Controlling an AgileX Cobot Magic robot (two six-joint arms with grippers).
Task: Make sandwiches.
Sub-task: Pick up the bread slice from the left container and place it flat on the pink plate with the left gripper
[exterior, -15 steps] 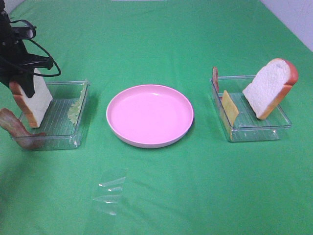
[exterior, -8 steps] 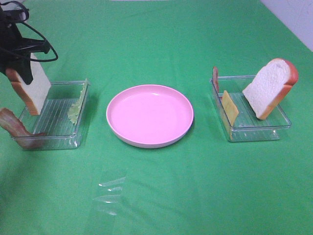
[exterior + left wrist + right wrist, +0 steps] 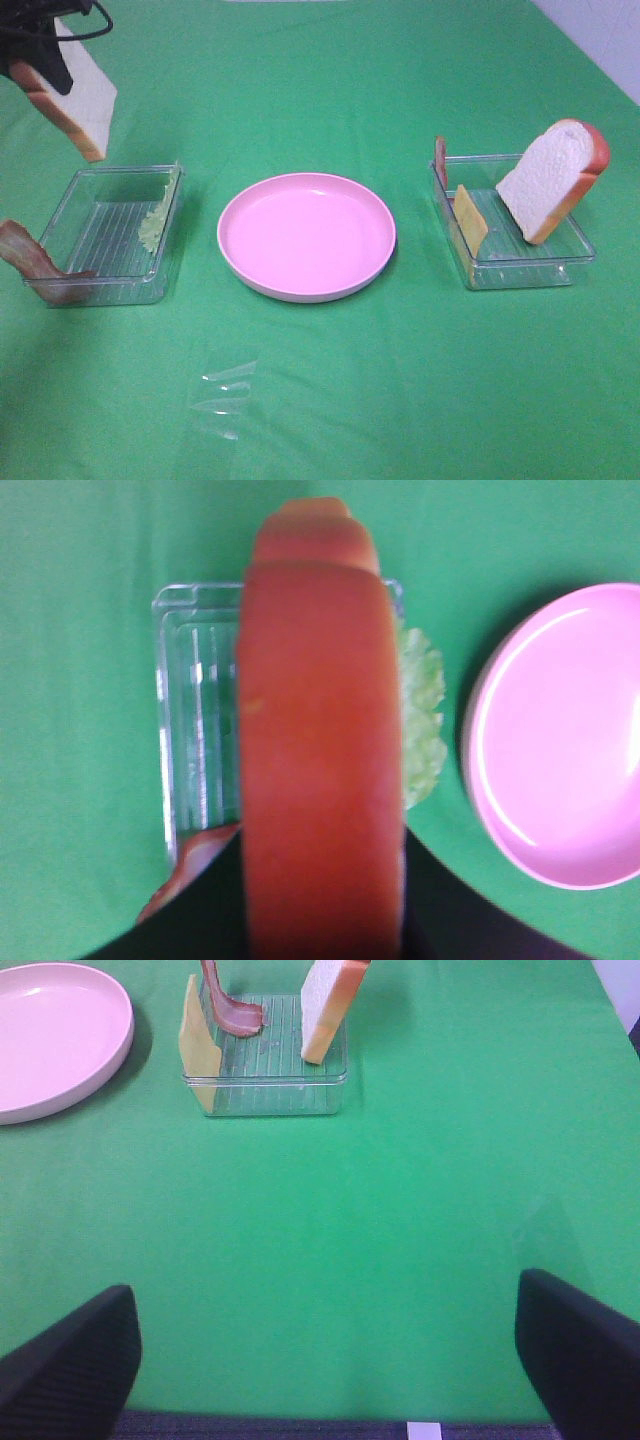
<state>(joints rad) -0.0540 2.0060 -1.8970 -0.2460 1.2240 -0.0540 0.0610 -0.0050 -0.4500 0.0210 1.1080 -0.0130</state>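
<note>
My left fingers [image 3: 52,68] grip a bread slice [image 3: 85,105] in the air above the far end of the left tray [image 3: 100,288], near the bench's left edge. That tray holds lettuce [image 3: 155,222] against its inner wall and a bacon strip [image 3: 25,255] draped over its outer near corner. The right tray [image 3: 520,272] holds a second bread slice [image 3: 550,185], a cheese slice [image 3: 470,222] and a second bacon strip [image 3: 440,158], all leaning. My right fingers [image 3: 70,1360] stand wide, holding nothing.
</note>
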